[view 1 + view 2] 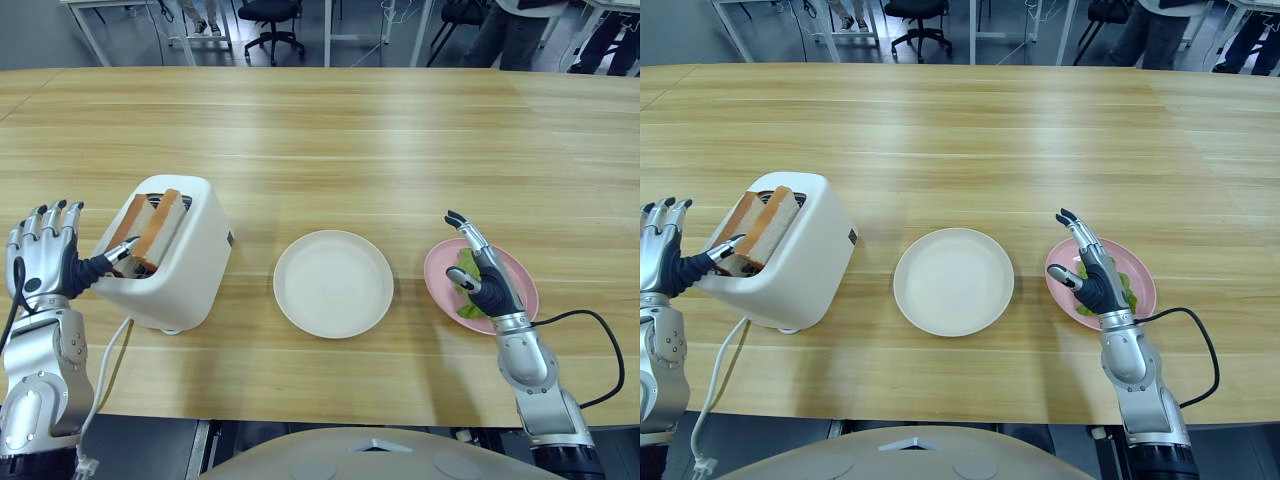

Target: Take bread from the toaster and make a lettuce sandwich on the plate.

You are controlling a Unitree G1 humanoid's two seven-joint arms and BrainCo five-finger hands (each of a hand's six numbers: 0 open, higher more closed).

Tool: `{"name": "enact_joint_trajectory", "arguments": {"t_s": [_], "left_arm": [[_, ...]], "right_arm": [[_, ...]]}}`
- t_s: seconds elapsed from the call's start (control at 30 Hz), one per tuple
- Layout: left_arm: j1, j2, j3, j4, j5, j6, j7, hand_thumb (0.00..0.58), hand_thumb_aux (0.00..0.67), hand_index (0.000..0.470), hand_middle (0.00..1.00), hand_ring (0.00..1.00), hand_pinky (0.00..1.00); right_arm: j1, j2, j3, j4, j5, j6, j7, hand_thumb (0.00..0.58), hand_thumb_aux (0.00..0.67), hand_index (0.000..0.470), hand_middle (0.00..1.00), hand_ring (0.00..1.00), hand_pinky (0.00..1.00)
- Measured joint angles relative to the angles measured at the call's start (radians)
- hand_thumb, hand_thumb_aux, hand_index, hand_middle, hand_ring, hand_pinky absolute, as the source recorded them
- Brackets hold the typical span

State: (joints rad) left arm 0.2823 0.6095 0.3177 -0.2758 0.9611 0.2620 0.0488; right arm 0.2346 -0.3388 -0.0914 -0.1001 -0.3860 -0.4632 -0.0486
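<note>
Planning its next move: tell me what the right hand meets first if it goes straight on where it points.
Probably nothing: the right hand, over the pink plate, points away, slightly left, across bare table; height unclear.

Bright, even light falls from overhead. The wooden table [400, 140] carries a pale sheen toward 12 o'clock. Soft, short shadows hug the toaster [195, 250] and the white plate [333, 283] at their 6 o'clock sides. The room [120, 40] beyond, at 12 o'clock, sits dimmer.

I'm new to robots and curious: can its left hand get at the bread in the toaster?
Probably yes: the left hand is beside the toaster, and the bread sticks up from its slots, uncovered.
</note>
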Motion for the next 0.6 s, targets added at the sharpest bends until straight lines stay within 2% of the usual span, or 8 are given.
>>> {"name": "enact_joint_trajectory", "arguments": {"t_s": [0.4, 0.43, 0.5, 0.53, 0.57, 0.6], "left_arm": [[-0.001, 0.032, -0.022, 0.036, 0.004, 0.029, -0.02, 0.0, 0.0, 0.0, 0.0, 0.0, 0.0], [-0.002, 0.032, -0.029, 0.033, 0.004, 0.025, -0.017, 0.04, 0.024, 0.016, 0.0, 0.0, 0.0], [-0.003, 0.032, -0.038, 0.021, 0.004, 0.011, -0.007, 0.307, 0.21, 0.144, 0.0, 0.0, 0.0], [-0.003, 0.032, -0.04, 0.012, 0.004, 0.0, 0.002, 0.493, 0.41, 0.281, 0.0, 0.0, 0.0], [-0.003, 0.032, -0.041, 0.003, 0.004, -0.009, 0.005, 0.493, 0.41, 0.281, 0.0, 0.0, 0.0], [-0.004, 0.032, -0.043, -0.01, 0.005, -0.019, 0.009, 0.546, 0.507, 0.348, 0.0, 0.0, 0.0]], "right_arm": [[0.009, 0.002, 0.009, 0.0, 0.014, 0.0, 0.014, 0.0, 0.0, 0.0, 0.0, 0.0, 0.0], [0.01, 0.002, 0.01, 0.0, 0.014, 0.0, 0.014, 0.0, 0.0, 0.0, 0.0, 0.0, 0.0], [0.01, 0.002, 0.01, 0.0, 0.014, 0.0, 0.014, 0.0, 0.0, 0.0, 0.0, 0.0, 0.0], [0.01, 0.002, 0.01, 0.0, 0.014, 0.0, 0.014, 0.0, 0.0, 0.0, 0.0, 0.0, 0.0], [0.01, 0.002, 0.011, 0.0, 0.014, 0.0, 0.014, 0.0, 0.0, 0.0, 0.0, 0.0, 0.0], [0.01, 0.002, 0.011, -0.001, 0.014, 0.0, 0.014, 0.0, 0.0, 0.0, 0.0, 0.0, 0.0]]}}
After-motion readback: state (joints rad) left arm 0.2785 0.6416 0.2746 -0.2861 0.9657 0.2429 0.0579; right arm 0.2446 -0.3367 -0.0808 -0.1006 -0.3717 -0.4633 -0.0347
